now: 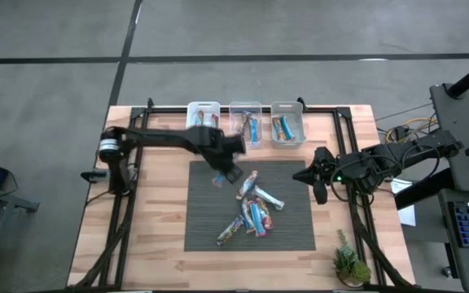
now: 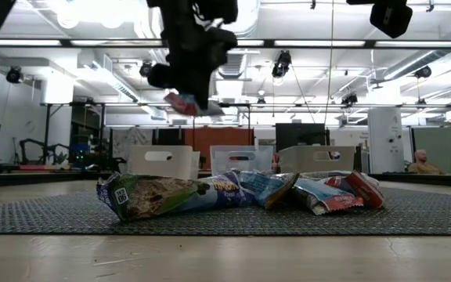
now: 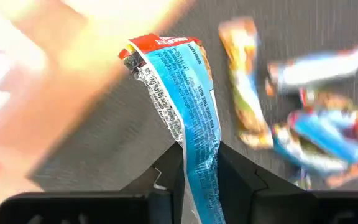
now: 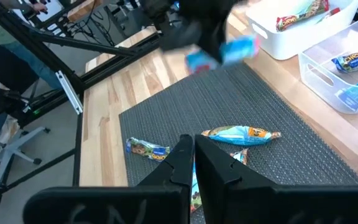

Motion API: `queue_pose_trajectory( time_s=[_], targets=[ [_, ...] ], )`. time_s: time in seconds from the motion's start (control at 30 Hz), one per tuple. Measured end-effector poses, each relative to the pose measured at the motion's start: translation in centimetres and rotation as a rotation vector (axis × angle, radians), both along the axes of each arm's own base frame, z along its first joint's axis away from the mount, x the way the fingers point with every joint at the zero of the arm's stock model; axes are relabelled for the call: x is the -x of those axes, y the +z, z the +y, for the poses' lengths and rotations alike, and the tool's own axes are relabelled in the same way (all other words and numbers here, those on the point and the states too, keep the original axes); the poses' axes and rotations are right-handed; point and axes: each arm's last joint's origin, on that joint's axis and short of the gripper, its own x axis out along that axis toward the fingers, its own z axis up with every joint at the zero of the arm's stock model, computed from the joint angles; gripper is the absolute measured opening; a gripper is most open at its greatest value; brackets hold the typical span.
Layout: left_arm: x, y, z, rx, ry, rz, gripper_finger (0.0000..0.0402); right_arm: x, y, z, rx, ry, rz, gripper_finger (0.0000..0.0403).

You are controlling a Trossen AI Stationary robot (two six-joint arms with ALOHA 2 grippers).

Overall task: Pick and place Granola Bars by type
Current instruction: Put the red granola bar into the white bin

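Note:
My left gripper [image 1: 228,169] hangs over the far left part of the dark mat [image 1: 291,232], shut on a blue granola bar with a red end [image 3: 179,87]. The same bar [image 2: 186,103] shows high above the mat in the low view. Several more granola bars [image 1: 251,210] lie in a loose pile on the middle of the mat [image 2: 233,192]. My right gripper [image 1: 317,181] waits shut above the mat's right edge, with nothing between its fingers [image 4: 194,155]. My left gripper pinches the blue bar between its two fingers [image 3: 241,180] on the wrapper's long side edges, on the blue stretch [image 3: 199,155] away from the red end. The fingers come steeply from above. The bar is lifted clear of the mat, its red end [image 3: 157,45] reaching out beyond the fingertips.
Three small bins stand in a row at the far edge: a white one [image 1: 203,114] and two clear ones [image 1: 245,122] [image 1: 287,122], each with bars inside. A small plant [image 1: 350,264] stands at the near right corner. Dark frame rails run along the table's sides.

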Motion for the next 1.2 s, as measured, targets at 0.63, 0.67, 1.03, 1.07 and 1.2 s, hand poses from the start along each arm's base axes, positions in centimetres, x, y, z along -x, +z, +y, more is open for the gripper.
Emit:
queue_pose_trajectory(
  time_s=[0.63,0.67,1.03,1.07,1.2],
  targets=[
    [7.5,3.3,15.1,-0.115,0.484,-0.102,0.006,0.0,0.0,0.0,0.006,-0.01,-0.001,0.0009],
    [7.8,3.1,15.7,-0.113,0.503,-0.095,0.006,0.0,0.0,0.0,0.006,-0.011,-0.001,0.0009],
    [8.9,1.4,19.0,-0.112,0.56,-0.044,0.006,0.0,0.0,0.0,0.014,-0.011,-0.002,0.0009],
    [8.8,1.2,19.1,-0.112,0.561,-0.046,0.006,0.0,0.0,0.0,0.014,-0.011,-0.002,0.0009],
    [8.2,0.1,19.6,-0.103,0.558,-0.03,0.0062,0.0,0.0,0.0,0.012,-0.012,-0.002,0.0009]
  ],
)
